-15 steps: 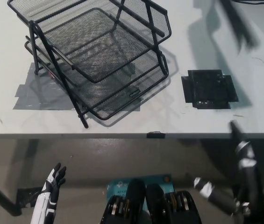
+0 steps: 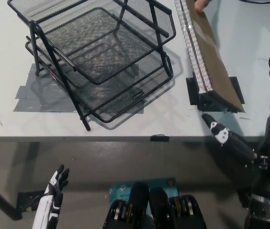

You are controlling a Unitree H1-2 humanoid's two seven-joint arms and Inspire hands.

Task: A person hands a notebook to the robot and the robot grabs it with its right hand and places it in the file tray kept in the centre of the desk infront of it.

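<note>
White fingers of the left hand (image 2: 53, 195) hang loose and spread below the desk edge at about seven o'clock, holding nothing, resting well away from everything on the desk. Over at four o'clock the black right hand (image 2: 259, 143) is raised above the near edge of the desk (image 2: 125, 126), its fingers parted and released around empty air: one reaches toward the ten o'clock side, ending just short of the notebook's near corner, and others stand up along the right border at about three o'clock. From where I stand, nothing is gripped by it, and I cannot make out any contact between it and the notebook (image 2: 211, 62). That brown, spiral-bound notebook slants from roughly one o'clock down toward four, its wire binding on the side nearer the tray, its near end above a dark square patch (image 2: 192, 93) on the desk top. At the far end, up at the top edge, a person's fingers (image 2: 200, 5) hold it. Beyond the near edge, filling the ten to twelve o'clock region, stands the black wire-mesh file tray (image 2: 101, 62), tiered, with strips of grey tape (image 2: 32, 93) stuck to the desk under its left side. The notebook lies just beside the tray's right rim, apart from it.
</note>
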